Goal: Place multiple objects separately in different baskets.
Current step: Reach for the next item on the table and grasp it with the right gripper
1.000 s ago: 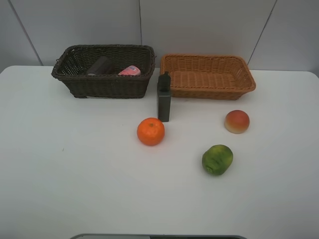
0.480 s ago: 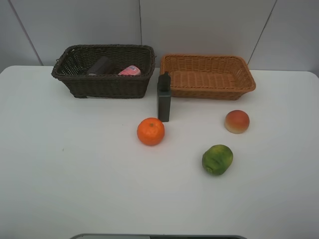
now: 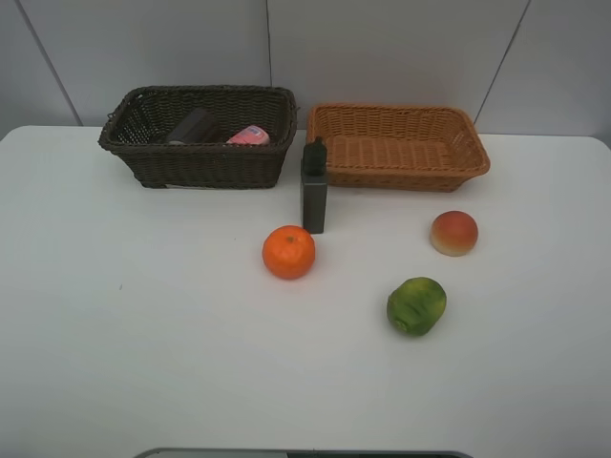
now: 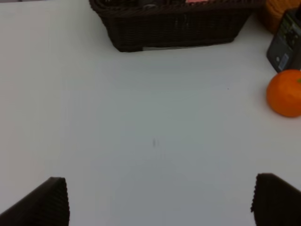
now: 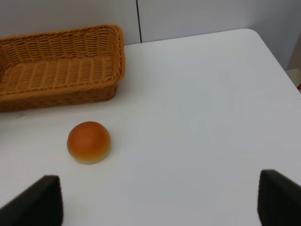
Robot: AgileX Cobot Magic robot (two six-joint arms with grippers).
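White table (image 3: 143,343) bears all items. Nearest, the left gripper (image 4: 162,205) and the right gripper (image 5: 157,202) hang over it, each with jaws spread wide, grasping nothing. Near right lies the green fruit (image 3: 416,305). Farther back, the orange (image 3: 288,252) sits centre, with the peach-like fruit (image 3: 453,233) to its right. Just beyond the orange, the dark grey bottle (image 3: 313,196) stands upright before the gap between baskets. Far left, the dark brown basket (image 3: 191,164) holds the mauve cup (image 3: 194,126) and the pink squeeze bottle (image 3: 249,135). Far right stands the orange-tan basket (image 3: 401,176).

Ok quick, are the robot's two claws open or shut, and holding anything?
Left black gripper: open, holding nothing.
Right black gripper: open, holding nothing.
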